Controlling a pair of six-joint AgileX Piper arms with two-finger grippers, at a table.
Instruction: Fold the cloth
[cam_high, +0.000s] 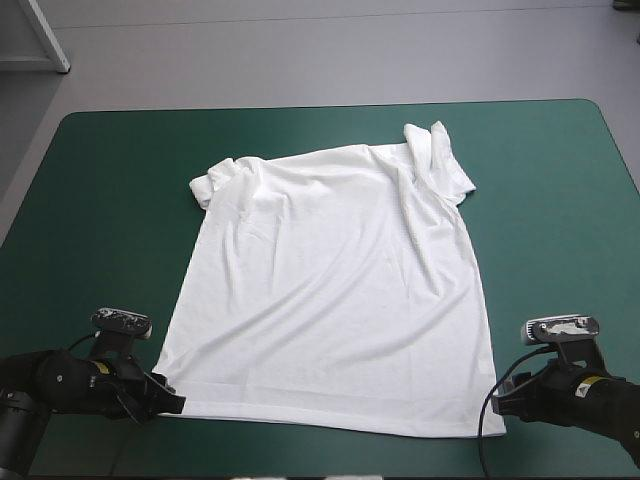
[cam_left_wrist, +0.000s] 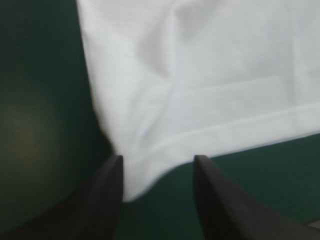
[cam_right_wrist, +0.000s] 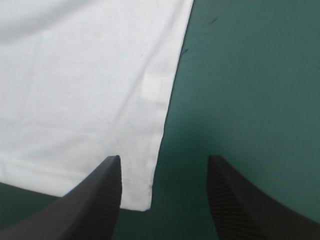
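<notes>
Teal-green cover dresses the tabletop (cam_high: 100, 180). The white short-sleeved T-shirt of thin knit fabric (cam_high: 330, 300) lies spread flat on its middle, hem toward the robot and sleeves on the far side.

Nearest, the left arm lies low at the T-shirt's near left corner. Its black-finned left pincer (cam_left_wrist: 157, 160) is spread, with the tip of the left hem corner (cam_left_wrist: 132, 190) lying between the fingers. The right arm mirrors it at the T-shirt's near right corner. The right pincer (cam_right_wrist: 165, 160) is also spread, the right hem corner (cam_right_wrist: 140, 200) just inside one finger and bare cover by the other. Neither pinches anything yet.

I judge the garment light, limp and easily dragged. It will likely sag and wrinkle wherever it is unsupported, so the stitched hem at these two corners looks the firmest place to take hold, both sides lifted together.

Farther up the T-shirt, soft ridges run across the body. Farthest, the left sleeve (cam_high: 208, 182) is crumpled and the right sleeve (cam_high: 440, 160) lies folded over on itself.
</notes>
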